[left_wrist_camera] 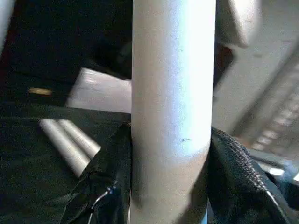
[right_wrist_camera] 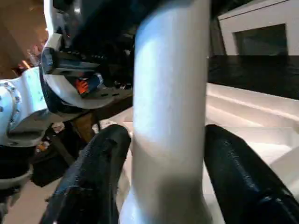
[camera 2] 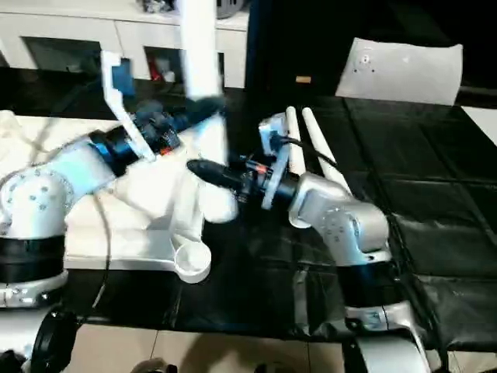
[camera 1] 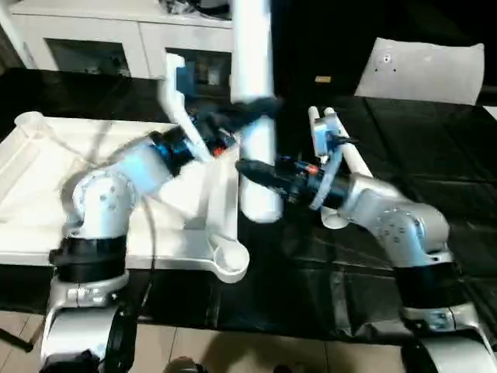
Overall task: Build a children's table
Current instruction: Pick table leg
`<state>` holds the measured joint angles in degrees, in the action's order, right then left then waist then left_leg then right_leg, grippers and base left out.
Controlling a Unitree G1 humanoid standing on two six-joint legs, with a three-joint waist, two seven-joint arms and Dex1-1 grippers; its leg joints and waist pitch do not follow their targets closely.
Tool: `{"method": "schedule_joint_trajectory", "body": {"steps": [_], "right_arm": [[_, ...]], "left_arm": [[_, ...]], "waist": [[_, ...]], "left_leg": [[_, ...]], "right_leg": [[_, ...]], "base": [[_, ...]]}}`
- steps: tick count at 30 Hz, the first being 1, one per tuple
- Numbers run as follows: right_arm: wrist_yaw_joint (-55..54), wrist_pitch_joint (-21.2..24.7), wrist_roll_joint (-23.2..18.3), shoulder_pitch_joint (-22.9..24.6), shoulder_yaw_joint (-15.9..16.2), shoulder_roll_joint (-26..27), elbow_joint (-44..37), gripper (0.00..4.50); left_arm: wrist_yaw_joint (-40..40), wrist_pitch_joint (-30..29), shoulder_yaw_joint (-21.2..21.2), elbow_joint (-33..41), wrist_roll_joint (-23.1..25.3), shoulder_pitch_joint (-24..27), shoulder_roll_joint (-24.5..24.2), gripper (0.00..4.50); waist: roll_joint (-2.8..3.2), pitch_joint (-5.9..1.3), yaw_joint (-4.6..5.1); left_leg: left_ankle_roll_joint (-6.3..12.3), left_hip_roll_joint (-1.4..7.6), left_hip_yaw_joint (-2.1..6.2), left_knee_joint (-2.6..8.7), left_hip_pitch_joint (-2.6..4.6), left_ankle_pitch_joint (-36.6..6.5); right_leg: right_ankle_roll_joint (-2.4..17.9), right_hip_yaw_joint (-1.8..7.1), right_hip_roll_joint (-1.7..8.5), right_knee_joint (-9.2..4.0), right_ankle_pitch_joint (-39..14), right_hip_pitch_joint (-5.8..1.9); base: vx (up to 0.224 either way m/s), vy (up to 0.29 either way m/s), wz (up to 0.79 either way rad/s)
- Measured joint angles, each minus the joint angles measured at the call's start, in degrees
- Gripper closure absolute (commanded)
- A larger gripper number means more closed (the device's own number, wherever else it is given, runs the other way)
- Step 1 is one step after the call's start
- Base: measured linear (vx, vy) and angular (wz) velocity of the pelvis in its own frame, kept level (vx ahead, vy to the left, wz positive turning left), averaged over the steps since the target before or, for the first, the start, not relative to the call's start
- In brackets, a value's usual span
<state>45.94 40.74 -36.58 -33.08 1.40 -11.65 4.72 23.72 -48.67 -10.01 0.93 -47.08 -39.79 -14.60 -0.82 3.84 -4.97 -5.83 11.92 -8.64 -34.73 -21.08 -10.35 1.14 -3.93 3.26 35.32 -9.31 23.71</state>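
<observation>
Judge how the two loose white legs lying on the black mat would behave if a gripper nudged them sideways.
The loose legs look round and smooth, so they would probably roll. Their even width suggests they would roll straight rather than curve. They appear to be hollow plastic, so likely light and stiff, sliding easily on the black mat.

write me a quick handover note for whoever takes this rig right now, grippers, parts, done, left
Left gripper: shut on the upright leg, higher up.
Right gripper: fingers either side of the same leg lower down, with a visible gap, so open.
Tabletop: upside down on the black mat, near corner socket empty.
Two spare legs lie on the mat beyond the right arm.
Done: one leg lifted and held upright over the top.
Left: seat this leg, then the others. Whether any leg is already fitted can't be seen.
</observation>
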Motion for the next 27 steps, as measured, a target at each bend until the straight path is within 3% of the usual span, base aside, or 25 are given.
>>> {"method": "schedule_joint_trajectory", "body": {"steps": [5,9,27], "right_arm": [[-3.16,-0.88,1.09,-1.64,-0.25,1.33,0.00,1.07],[-8.72,-0.85,3.47,-4.08,-0.28,2.49,0.51,0.73],[-6.80,1.68,5.76,-5.18,2.98,0.07,3.75,0.61]], "left_arm": [[-2.12,0.12,0.28,0.63,1.92,-0.91,-0.50,2.64],[-3.95,0.22,2.87,2.93,4.22,-1.03,-0.82,2.64],[-0.57,2.80,9.79,5.67,10.49,-0.51,-1.99,2.65]], "waist": [[-0.11,-0.04,-0.19],[-0.21,-0.04,-0.17],[-0.40,0.02,-0.08]], "left_leg": [[0.00,0.01,0.00,0.00,-0.02,0.00],[0.00,0.01,0.00,0.00,-0.02,0.00],[0.00,0.00,-0.01,0.01,-0.04,0.00]], "right_leg": [[0.01,0.01,0.02,-0.04,0.01,-0.02],[0.02,0.02,0.04,-0.03,0.01,-0.02],[-0.07,0.03,0.03,-0.02,-0.05,0.00]], "base": [[0.000,0.000,0.00],[0.000,0.000,0.00],[0.000,0.000,0.00]]}}
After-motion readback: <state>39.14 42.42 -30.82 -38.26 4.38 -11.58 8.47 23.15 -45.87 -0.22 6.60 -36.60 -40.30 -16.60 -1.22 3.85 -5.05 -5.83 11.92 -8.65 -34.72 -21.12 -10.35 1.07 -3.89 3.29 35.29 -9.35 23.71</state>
